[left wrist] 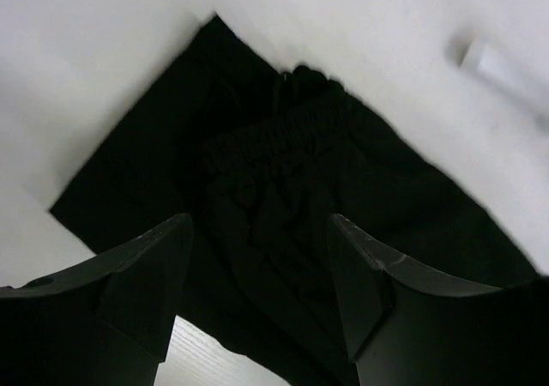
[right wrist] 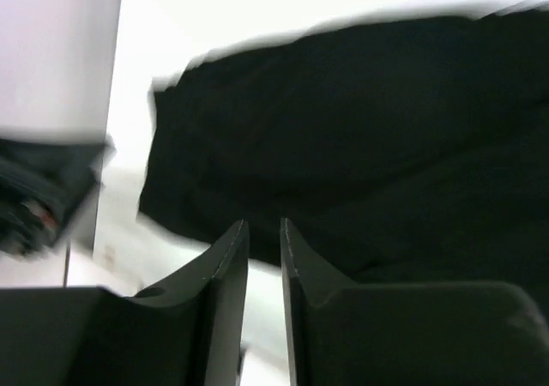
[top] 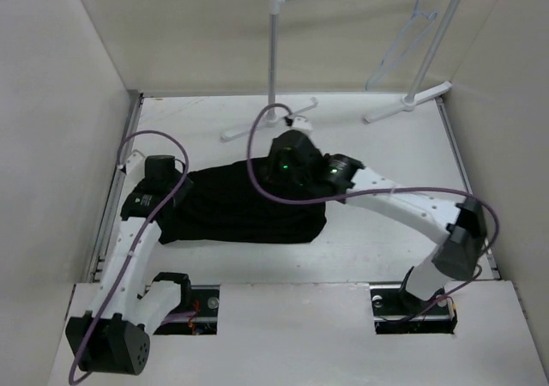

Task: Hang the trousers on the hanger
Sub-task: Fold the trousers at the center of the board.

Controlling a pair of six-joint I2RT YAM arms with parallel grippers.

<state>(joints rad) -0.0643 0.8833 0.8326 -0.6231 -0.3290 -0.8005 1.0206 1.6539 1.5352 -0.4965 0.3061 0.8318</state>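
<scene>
The black trousers lie folded flat on the white table, left of centre. Their gathered waistband shows in the left wrist view. My left gripper hovers over their left end, open, its fingers wide apart with cloth below them. My right gripper is over the trousers' upper right part. Its jaws stand open by only a narrow gap with nothing between them, high above the cloth. The pale hanger hangs from the rack's rod at the back right.
A white tube garment rack stands at the back, its feet resting on the table just behind the trousers. Beige walls close in left, right and behind. Purple cables loop over both arms.
</scene>
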